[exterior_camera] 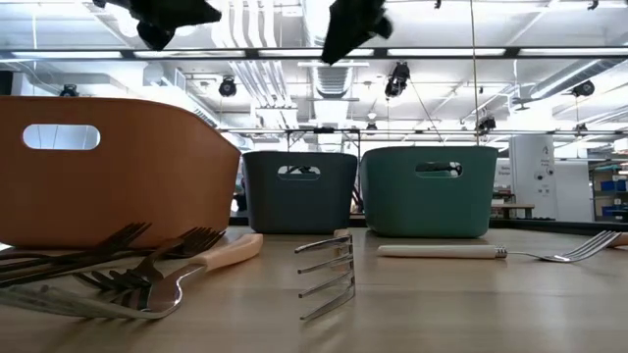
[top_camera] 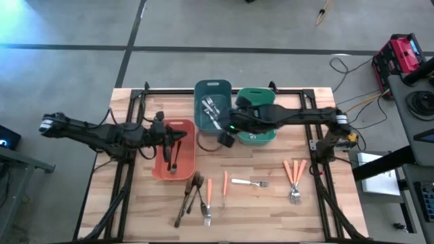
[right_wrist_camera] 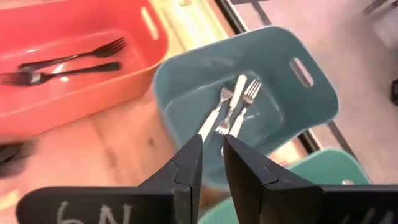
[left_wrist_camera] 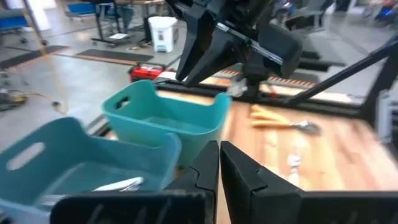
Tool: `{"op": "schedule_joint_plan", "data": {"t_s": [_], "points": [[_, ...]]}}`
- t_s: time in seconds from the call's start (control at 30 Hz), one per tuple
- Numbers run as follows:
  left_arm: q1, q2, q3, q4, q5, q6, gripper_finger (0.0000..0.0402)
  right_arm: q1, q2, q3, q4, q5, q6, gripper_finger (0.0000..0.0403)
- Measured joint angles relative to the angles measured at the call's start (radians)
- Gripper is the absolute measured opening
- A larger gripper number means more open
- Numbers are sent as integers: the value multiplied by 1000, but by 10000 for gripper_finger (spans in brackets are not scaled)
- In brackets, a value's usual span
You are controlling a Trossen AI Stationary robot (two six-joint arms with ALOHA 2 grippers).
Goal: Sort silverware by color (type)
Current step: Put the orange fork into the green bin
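My left gripper (top_camera: 168, 137) hangs shut above the salmon bin (top_camera: 184, 127), holding nothing. Two dark bronze forks (right_wrist_camera: 62, 65) lie on that bin's floor. My right gripper (top_camera: 225, 138) hovers over the near right corner of the blue bin (top_camera: 211, 87), its fingers a narrow gap apart with nothing between them (right_wrist_camera: 212, 155). Silver forks (right_wrist_camera: 233, 106) lie in the blue bin. On the table lie dark forks (top_camera: 192, 193), orange-handled pieces (top_camera: 209, 190), a silver fork (top_camera: 250, 182) and more orange-handled forks (top_camera: 294, 177).
The green bin (top_camera: 261, 97) stands right of the blue one at the far side. The table frame's black rails (top_camera: 122, 163) run along both sides. Bare wood (top_camera: 264, 210) lies near the front edge. Cables and a red box (top_camera: 400, 54) sit on the floor beyond.
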Motion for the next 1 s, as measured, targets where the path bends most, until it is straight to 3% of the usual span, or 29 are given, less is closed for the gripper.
{"op": "schedule_joint_plan", "data": {"t_s": [0.2, 0.43, 0.67, 1.0], "points": [[-97, 78, 23, 59, 0, -71, 0, 92, -142, -142, 15, -2, 90, 57], [-191, 225, 169, 3, 0, -208, 0, 185, -275, -245, 19, -2, 169, 57], [-280, 414, 359, -194, -10, -538, 0, 219, -334, -276, 23, -2, 168, 57], [-398, 740, 496, -212, -105, -872, 0, 305, -318, -297, 14, -11, 168, 57]]}}
